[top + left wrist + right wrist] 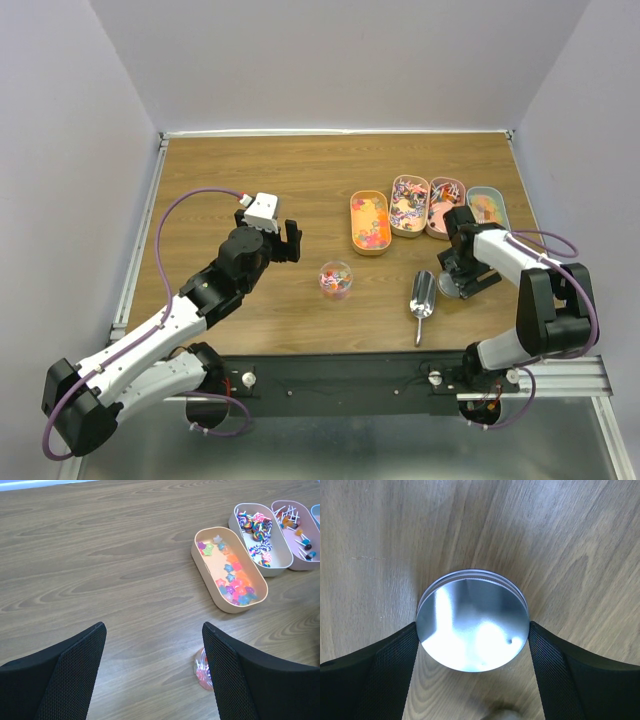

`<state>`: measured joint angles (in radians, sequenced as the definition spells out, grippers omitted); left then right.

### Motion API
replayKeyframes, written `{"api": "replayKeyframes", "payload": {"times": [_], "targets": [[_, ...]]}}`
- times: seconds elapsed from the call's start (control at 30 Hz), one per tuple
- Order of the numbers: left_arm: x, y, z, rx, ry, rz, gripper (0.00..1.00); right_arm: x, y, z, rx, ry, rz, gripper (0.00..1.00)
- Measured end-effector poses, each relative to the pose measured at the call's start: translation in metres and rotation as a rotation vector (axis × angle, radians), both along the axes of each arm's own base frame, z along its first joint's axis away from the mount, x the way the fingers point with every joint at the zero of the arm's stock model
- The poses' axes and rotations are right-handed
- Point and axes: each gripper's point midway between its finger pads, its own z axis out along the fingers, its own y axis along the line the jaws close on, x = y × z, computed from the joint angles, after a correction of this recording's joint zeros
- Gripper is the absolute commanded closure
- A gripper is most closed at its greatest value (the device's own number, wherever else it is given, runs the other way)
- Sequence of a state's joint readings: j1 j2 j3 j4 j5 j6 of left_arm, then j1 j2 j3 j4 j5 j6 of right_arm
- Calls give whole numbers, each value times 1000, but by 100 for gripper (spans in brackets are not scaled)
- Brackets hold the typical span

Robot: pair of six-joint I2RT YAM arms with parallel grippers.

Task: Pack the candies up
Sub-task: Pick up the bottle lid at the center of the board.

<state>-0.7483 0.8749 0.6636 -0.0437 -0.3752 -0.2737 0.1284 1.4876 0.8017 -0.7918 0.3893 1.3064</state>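
Note:
A small clear jar (336, 280) holding tiny pink and orange candies (335, 279) stands mid-table. In the left wrist view the jar (201, 670) peeks out from behind my right-hand finger. My left gripper (290, 241) hovers open to the jar's left, and only bare wood lies between its fingers (153, 630). A round metal lid (472, 625) lies flat on the table. My right gripper (472, 632) has a pad touching it on each side. From above, the lid (448, 287) shows just under that gripper (458, 278).
Several oblong trays of sweets stand at the back right: an orange one (370, 222) with star candies (235, 582), a white one, a pink one (409, 206) (445, 207) and a pale blue-green one (487, 205). A metal scoop (423, 298) lies between jar and lid.

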Motion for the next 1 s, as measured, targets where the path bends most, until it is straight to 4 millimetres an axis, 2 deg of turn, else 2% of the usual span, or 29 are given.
{"api": "replayKeyframes", "payload": {"times": [0.2,0.33,0.63,0.87,1.0], "targets": [[0,0,0,1,0,0,15,-5,-1,3,-8,29,16,19],[0,0,0,1,0,0,15,-2,-3,14,-19,42,35,19],[0,0,0,1,1,0,15,15,-8,50,-57,30,100,19],[0,0,-3,4,8,1,15,38,-10,88,-90,-20,179,19],[1,0,-4,5,12,4,15,52,-5,109,-104,-53,250,18]]}}
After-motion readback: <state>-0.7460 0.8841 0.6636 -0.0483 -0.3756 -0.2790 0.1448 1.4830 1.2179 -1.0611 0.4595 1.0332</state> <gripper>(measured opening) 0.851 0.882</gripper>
